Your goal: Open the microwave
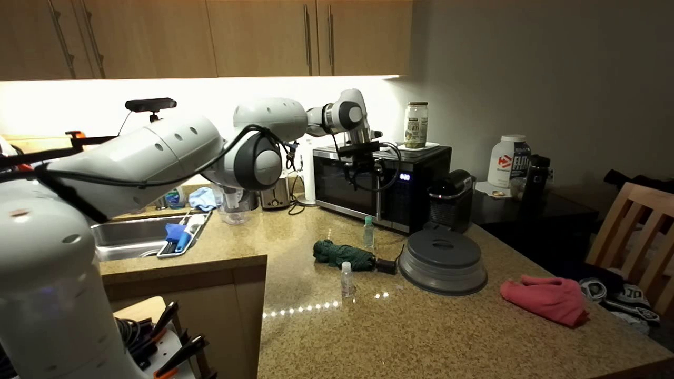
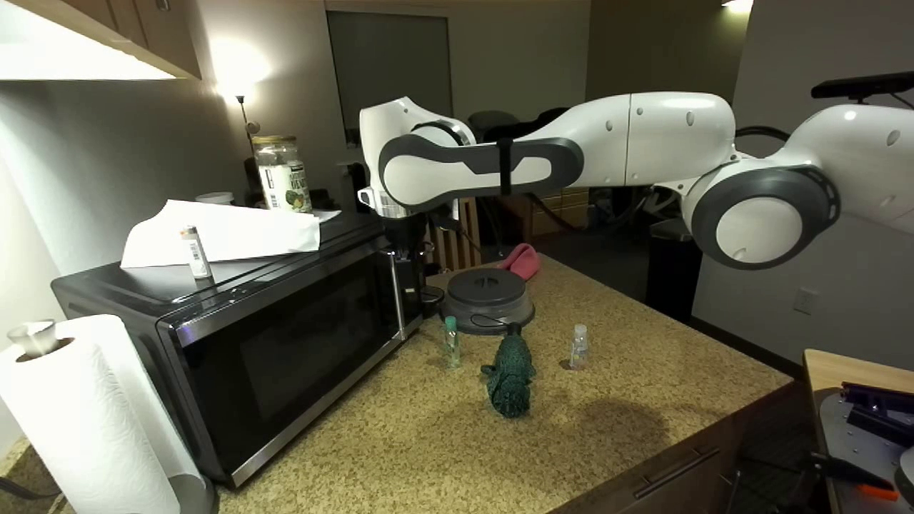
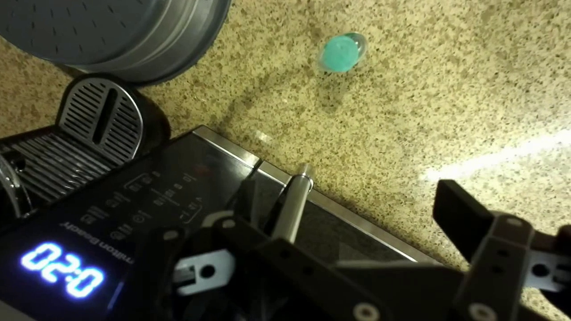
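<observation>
Surface (image 1: 432, 337): speckled and gleaming under the lights.
Sink (image 1: 118, 239): steel, over on the left.
End effector (image 3: 350, 198): fingers (image 3: 459, 216) spread apart, handle (image 3: 294, 207) showing between them in the wrist view!
Microwave (image 1: 355, 200): standing behind the green-capped bottle (image 1: 368, 232), door (image 2: 293, 350) closed, display (image 1: 405, 177) glowing.
Coffee maker (image 1: 452, 202): just beside the microwave.
Pink cloth (image 1: 547, 300): lying farther right.

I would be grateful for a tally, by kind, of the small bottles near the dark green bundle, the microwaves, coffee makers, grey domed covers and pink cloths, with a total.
Small bottles: 2 (green-capped bottle, white-capped bottle)
Microwave: 1
Coffee maker: 1
Grey domed cover: 1
Pink cloth: 1
Total: 6
</observation>
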Motion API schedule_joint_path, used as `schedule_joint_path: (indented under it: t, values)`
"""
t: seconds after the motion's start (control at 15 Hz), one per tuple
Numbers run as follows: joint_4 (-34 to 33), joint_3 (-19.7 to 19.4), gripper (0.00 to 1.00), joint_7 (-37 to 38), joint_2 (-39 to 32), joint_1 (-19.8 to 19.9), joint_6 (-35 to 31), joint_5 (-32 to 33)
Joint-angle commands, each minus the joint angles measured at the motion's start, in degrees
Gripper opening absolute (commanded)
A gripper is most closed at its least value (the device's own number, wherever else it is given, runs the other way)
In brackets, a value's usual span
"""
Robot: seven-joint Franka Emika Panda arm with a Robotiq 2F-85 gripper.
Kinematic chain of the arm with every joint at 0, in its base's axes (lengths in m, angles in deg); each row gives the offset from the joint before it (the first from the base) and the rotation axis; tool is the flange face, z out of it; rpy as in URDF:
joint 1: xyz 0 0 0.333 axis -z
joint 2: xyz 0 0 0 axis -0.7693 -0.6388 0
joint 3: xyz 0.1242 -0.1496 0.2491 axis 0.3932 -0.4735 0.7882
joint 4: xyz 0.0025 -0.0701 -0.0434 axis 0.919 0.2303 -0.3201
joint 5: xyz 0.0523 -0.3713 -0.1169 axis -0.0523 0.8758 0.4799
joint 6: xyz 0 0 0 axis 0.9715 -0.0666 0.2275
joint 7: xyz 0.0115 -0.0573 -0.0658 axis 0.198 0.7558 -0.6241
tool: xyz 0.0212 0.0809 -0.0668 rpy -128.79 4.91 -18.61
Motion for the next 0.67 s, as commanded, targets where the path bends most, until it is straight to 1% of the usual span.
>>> schedule_joint_path:
  t: [0.0,0.6]
  values:
    - [1.7,-0.2,1.0,0.1,1.0,-0.1,-0.6,-0.2]
    - [1.7,-0.2,1.0,0.2,1.0,-0.2,-0.6,-0.2]
